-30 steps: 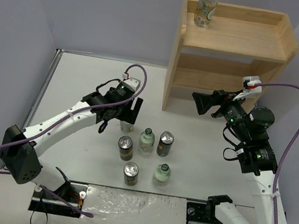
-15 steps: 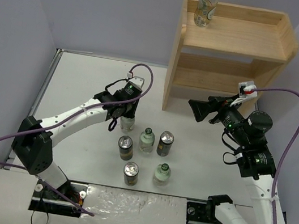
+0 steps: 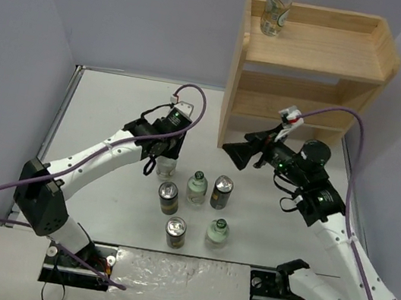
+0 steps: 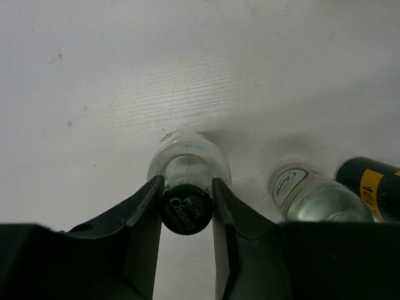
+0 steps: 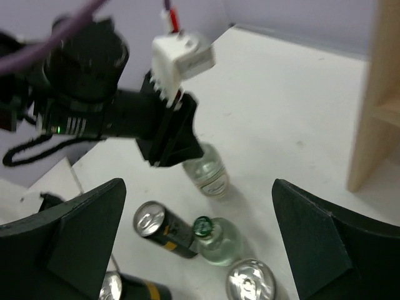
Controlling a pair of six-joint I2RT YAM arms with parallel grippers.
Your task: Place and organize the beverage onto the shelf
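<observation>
Seven drinks show from above. One bottle (image 3: 277,9) stands upright at the left end of the top tier of the wooden shelf (image 3: 353,64), which sits at the far right of the white tabletop (image 3: 107,111). The other six are upright in a loose cluster in front of the shelf and to its left.

The left hand (image 3: 169,147) is clamped on the cluster's far-left bottle, the held bottle (image 3: 169,165). In the left wrist view, its two fingers (image 4: 140,212) press against either side of the dark cap (image 4: 186,212).

Just right of the held bottle stands a second bottle (image 3: 196,186), with a can (image 3: 222,192) close beside it. Nearer the arms are a middle can (image 3: 168,197), a near can (image 3: 175,232) and a near bottle (image 3: 217,233).

The right hand (image 3: 237,154) hovers between the foot of the shelf and the cluster. Its fingers (image 5: 75,231) are spread wide apart and hold nothing. Its wrist camera looks down on the left hand and the held bottle.
</observation>
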